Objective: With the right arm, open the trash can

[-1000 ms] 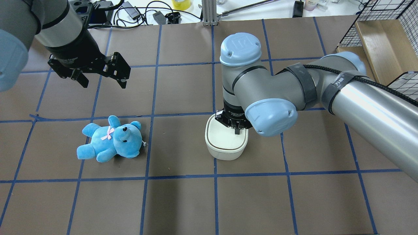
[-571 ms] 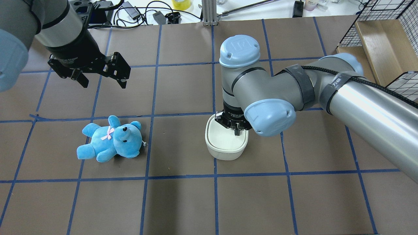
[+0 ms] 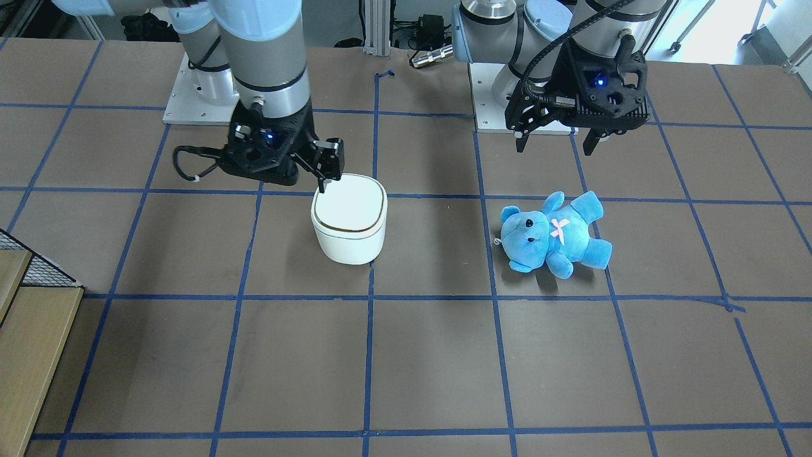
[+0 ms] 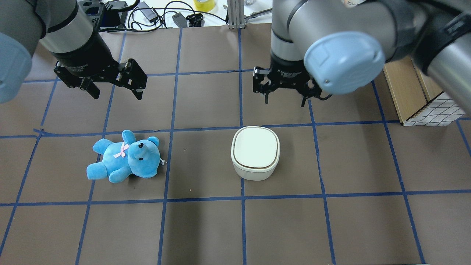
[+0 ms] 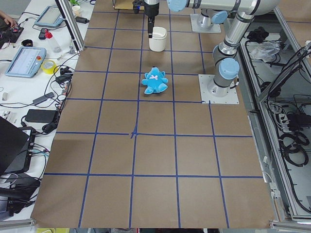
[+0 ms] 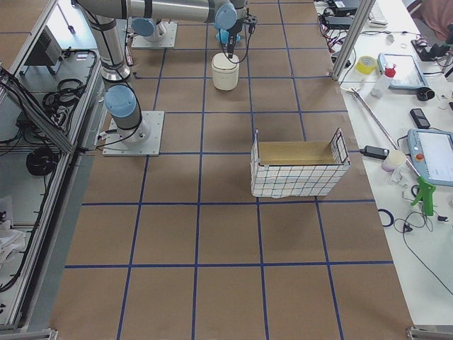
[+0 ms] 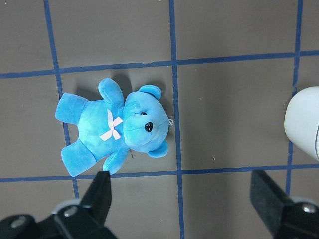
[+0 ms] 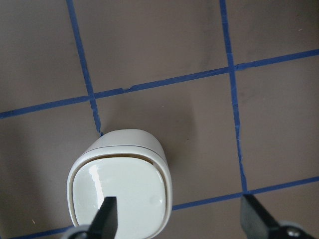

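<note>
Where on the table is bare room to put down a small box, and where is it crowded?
Free: the tile between the teddy bear and the trash can, and the tile row on their operators' side. Crowded: their robot side, where the right gripper hangs by the trash can and the left gripper by the teddy bear.

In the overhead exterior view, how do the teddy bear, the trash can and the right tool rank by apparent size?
1-2. teddy bear and trash can: about alike, the bear longer, the can fuller; no ranking.
3. right tool: smallest as seen, though nearer the camera and partly hidden.
</note>
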`<state>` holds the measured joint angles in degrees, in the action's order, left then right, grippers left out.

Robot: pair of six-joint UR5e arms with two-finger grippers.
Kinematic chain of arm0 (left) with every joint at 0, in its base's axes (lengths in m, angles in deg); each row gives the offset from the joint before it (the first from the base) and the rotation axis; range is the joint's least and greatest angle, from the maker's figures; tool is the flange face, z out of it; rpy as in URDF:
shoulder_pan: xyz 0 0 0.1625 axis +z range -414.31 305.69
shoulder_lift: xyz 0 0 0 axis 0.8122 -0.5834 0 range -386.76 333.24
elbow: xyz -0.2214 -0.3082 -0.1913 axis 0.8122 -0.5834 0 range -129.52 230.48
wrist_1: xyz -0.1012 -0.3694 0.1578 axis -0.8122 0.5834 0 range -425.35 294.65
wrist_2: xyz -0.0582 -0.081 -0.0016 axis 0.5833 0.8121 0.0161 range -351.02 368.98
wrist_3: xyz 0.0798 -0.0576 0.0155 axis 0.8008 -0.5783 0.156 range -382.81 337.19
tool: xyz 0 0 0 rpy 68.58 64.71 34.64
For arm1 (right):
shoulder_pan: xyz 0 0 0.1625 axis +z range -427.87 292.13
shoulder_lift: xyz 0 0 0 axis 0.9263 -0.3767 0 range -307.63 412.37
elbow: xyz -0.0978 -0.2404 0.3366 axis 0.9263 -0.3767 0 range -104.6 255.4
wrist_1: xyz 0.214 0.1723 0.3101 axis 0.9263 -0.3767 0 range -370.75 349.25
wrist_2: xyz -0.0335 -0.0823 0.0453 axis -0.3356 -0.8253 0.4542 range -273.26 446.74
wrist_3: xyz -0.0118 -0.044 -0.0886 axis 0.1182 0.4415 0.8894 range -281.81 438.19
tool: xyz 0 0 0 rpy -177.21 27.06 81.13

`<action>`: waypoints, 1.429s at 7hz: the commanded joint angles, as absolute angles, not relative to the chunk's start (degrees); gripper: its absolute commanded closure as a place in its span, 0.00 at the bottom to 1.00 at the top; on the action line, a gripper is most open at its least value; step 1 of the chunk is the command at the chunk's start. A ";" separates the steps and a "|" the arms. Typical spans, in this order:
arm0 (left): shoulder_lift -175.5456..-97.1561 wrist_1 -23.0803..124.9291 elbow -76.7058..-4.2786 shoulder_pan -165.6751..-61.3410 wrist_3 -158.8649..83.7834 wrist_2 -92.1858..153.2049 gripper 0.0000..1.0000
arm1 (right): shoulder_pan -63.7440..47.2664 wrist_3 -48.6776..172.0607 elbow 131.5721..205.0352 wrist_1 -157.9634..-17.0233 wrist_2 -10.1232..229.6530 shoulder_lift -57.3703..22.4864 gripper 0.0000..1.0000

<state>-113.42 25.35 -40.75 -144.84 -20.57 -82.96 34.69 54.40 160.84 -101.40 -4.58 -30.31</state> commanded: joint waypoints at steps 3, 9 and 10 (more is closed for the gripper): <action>-113.42 25.35 -40.75 -144.84 -20.53 -82.96 0.00 | 26.70 64.39 152.65 -96.61 -4.58 -30.52 0.00; -113.42 25.35 -40.75 -144.84 -20.53 -82.96 0.00 | 28.37 64.48 153.18 -99.43 -4.66 -30.78 0.00; -113.42 25.35 -40.75 -144.84 -20.53 -82.96 0.00 | 28.46 64.57 153.18 -99.43 -4.66 -30.78 0.00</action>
